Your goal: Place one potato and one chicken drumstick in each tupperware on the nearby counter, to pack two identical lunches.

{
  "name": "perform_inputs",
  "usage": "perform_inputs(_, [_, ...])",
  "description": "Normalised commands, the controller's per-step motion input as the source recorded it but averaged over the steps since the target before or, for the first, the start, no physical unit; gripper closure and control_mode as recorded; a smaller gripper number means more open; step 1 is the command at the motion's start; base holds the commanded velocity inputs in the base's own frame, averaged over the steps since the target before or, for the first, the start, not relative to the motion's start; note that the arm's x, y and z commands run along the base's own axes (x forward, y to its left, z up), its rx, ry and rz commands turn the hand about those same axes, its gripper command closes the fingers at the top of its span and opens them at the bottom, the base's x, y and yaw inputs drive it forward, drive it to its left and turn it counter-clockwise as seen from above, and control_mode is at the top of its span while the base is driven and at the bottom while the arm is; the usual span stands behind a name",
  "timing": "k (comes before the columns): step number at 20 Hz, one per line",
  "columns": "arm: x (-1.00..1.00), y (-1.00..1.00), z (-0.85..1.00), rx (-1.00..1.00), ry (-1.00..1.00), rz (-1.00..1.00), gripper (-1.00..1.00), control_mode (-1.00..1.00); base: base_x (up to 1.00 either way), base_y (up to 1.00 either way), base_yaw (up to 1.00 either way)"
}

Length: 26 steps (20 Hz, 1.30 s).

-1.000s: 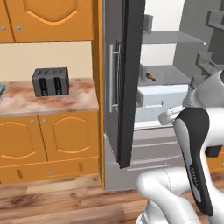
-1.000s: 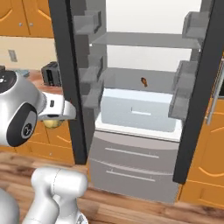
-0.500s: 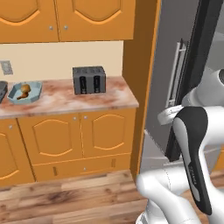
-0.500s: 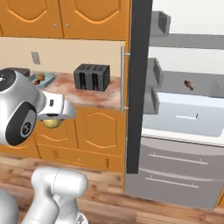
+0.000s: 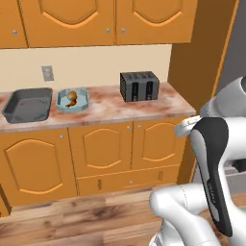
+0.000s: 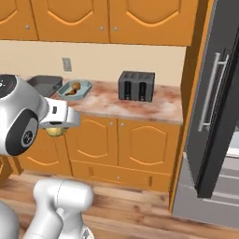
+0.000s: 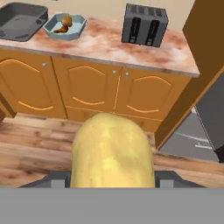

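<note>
My gripper (image 7: pixel 112 180) is shut on a yellow potato (image 7: pixel 112 151), which hides most of both fingers in the hand view. In the right base view the potato (image 6: pixel 55 132) hangs under the hand, in front of the cabinet doors and lower than the counter (image 6: pixel 107 103). A pale teal tupperware (image 5: pixel 84 102) (image 6: pixel 87 88) (image 7: pixel 79 29) on the counter's left part holds a reddish-brown chicken drumstick (image 5: pixel 71 97) (image 7: pixel 64 22). To its left stands the dark grey tupperware tray (image 5: pixel 26 104) (image 6: pixel 46 83) (image 7: pixel 17 19), with nothing visible inside it.
A black toaster (image 5: pixel 139 86) (image 6: pixel 136 86) (image 7: pixel 144 25) stands on the counter's right half. The open dark fridge door (image 6: pixel 219 107) is at the right. Orange cabinet doors (image 5: pixel 101 149) run under the counter, and wooden floor (image 7: pixel 35 144) lies between me and them.
The whole picture has swung from the open fridge to the counter, so the base has moved. The potato stays in the gripper.
</note>
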Motion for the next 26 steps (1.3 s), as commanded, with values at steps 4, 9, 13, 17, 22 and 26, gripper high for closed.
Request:
perform_inputs(4, [0.0,0.0,0.0,0.0,0.0,0.0,1.0,1.0,0.58,1.0,0.0])
perform_inputs(9, [0.0,0.0,0.0,0.0,0.0,0.0,1.0,1.0,0.66,1.0,0.0])
perform_inputs(13, [0.0,0.0,0.0,0.0,0.0,0.0,1.0,1.0,0.75,1.0,-0.01])
perform_inputs(17, [0.0,0.0,0.0,0.0,0.0,0.0,1.0,1.0,0.69,0.78,-0.05])
perform_inputs(22, [0.0,0.0,0.0,0.0,0.0,0.0,1.0,1.0,0.56,0.4,-0.08])
perform_inputs(26, [0.0,0.0,0.0,0.0,0.0,0.0,1.0,1.0,0.62,0.26,-0.09])
